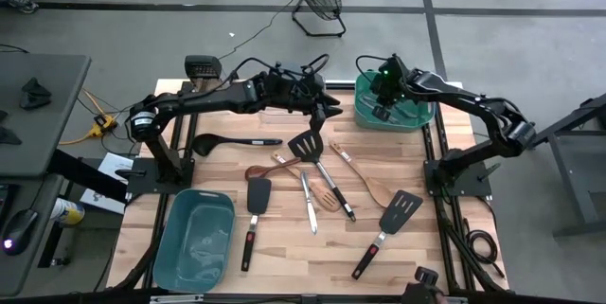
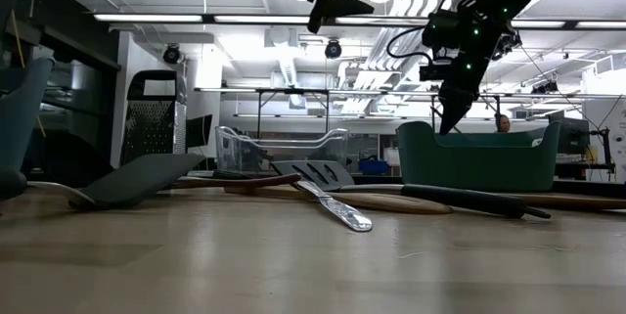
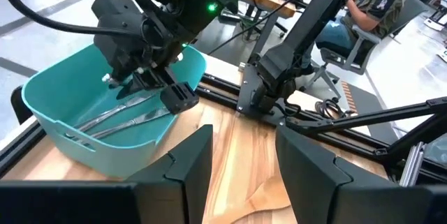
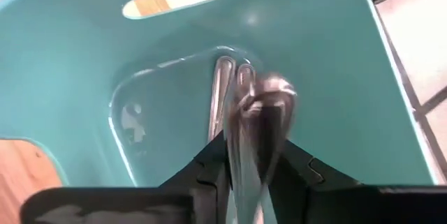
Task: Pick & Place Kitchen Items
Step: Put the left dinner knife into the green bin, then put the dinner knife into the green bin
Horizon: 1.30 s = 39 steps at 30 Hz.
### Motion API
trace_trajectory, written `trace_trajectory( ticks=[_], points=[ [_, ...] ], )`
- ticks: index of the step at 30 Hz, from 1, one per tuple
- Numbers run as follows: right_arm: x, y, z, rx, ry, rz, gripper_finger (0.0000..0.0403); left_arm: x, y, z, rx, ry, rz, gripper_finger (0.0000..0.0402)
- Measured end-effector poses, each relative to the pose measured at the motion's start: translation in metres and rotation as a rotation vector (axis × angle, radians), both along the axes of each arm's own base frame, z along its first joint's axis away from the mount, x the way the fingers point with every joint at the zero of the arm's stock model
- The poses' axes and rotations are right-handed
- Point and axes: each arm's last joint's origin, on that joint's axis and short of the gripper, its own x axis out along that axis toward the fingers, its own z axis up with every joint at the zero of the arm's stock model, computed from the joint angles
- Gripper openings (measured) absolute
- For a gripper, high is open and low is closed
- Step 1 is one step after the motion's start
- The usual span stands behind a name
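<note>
Hovering arm: right gripper (image 1: pixel 383 96) hangs over the green tub (image 1: pixel 360 107) at the table's 1 o'clock corner, tip lowered inside the rim
Right grip: a blurred silvery metal piece (image 4: pixel 262 119) shows at its tip in the right wrist view; cannot tell whether it is clamped or loose
Tub contents: two more silvery pieces (image 4: pixel 223 91) lie side by side on the tub floor
Waiting arm: left gripper (image 1: pixel 331 110) is raised above the table near 12 o'clock, pointing toward the green tub
Left grip: fingers (image 3: pixel 188 158) stand well apart with nothing between them
Table centre: black slotted turner (image 1: pixel 305 145), wooden spoons (image 1: pixel 365 176) and a silvery utensil (image 1: pixel 309 200) lie loosely crossed
Toward 10 o'clock: black ladle (image 1: pixel 232 141) lies flat, apart from the rest
Toward 6 o'clock: red-trimmed turner (image 1: pixel 254 219) lies with its handle toward the near edge
Toward 5 o'clock: second red-trimmed turner (image 1: pixel 386 233) lies angled
Corner at 7 o'clock: teal tub (image 1: pixel 170 247) sits on the wood
</note>
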Motion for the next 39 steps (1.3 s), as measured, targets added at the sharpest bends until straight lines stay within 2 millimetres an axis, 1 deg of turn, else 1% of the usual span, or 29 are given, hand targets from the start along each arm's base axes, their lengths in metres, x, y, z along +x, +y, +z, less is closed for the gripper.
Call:
trace_trajectory(
  ticks=[11,16,22,27,35,37,39],
  points=[
    [-0.001,0.000,0.002,-0.007,-0.015,-0.052,0.0132,-0.001,0.000,-0.005,-0.031,0.049,0.005,0.0156],
    [-0.005,0.005,0.015,-0.013,-0.096,-0.112,0.0172,-0.008,-0.001,-0.003,-0.046,0.092,0.046,0.0156],
    [-0.013,0.017,0.035,0.032,-0.266,-0.197,0.0219,-0.016,-0.005,-0.004,-0.117,0.161,0.122,0.0156],
    [-0.022,0.030,0.054,0.047,-0.394,-0.181,0.0235,-0.018,-0.018,-0.011,-0.138,0.248,0.179,0.0156],
    [-0.039,0.050,0.082,0.006,-0.540,-0.186,0.0233,-0.020,-0.045,-0.022,-0.270,0.362,0.265,0.0156],
    [-0.043,0.056,0.087,0.012,-0.573,-0.180,0.0233,-0.020,-0.054,-0.024,-0.259,0.390,0.255,0.0156],
    [-0.046,0.060,0.091,0.014,-0.598,-0.165,0.0233,-0.017,-0.065,-0.027,-0.181,0.419,0.190,0.0156]
  ],
)
